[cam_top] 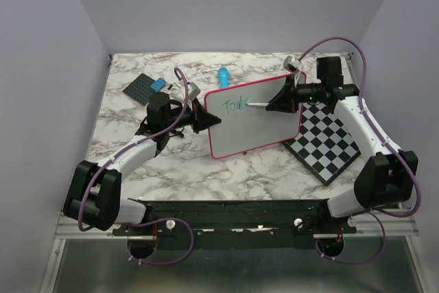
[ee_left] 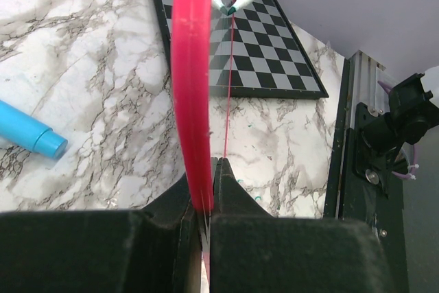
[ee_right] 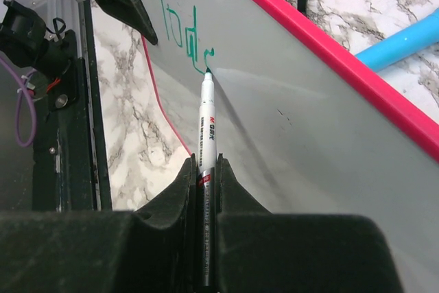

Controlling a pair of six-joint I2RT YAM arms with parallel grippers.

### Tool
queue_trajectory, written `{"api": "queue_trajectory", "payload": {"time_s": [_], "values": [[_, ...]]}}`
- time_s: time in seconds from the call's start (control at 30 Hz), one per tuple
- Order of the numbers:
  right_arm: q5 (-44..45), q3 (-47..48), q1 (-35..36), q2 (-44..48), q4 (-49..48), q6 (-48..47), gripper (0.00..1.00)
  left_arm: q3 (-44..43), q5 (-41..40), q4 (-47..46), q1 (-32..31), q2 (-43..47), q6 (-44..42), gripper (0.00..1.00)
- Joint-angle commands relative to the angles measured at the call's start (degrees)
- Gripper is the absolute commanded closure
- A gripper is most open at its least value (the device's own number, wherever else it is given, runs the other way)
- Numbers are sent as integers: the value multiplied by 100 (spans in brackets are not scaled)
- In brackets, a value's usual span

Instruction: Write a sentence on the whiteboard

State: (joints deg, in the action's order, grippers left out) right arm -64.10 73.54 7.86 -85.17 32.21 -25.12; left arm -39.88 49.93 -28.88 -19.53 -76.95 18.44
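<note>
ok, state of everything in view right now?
whiteboard: tilted up, left rim clamped
left gripper: shut on whiteboard rim
marker: uncapped, tip on the board
right gripper: shut on marker
sentence: first few green letters only
chessboard: flat on table, right of whiteboard
blue toy microphone: lying on table, untouched

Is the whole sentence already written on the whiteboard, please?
No: the whiteboard bears only a few green letters in one short line, with the marker tip at their end.
</note>
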Motion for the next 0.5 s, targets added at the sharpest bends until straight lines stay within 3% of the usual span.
{"api": "queue_trajectory", "payload": {"time_s": [0.0, 0.47], "values": [[152, 99, -100, 61, 31, -80, 100, -11, -423, 551, -16, -75, -640, 100], [108, 389, -144, 18, -4, 51, 100, -20, -423, 559, -16, -75, -648, 100]]}}
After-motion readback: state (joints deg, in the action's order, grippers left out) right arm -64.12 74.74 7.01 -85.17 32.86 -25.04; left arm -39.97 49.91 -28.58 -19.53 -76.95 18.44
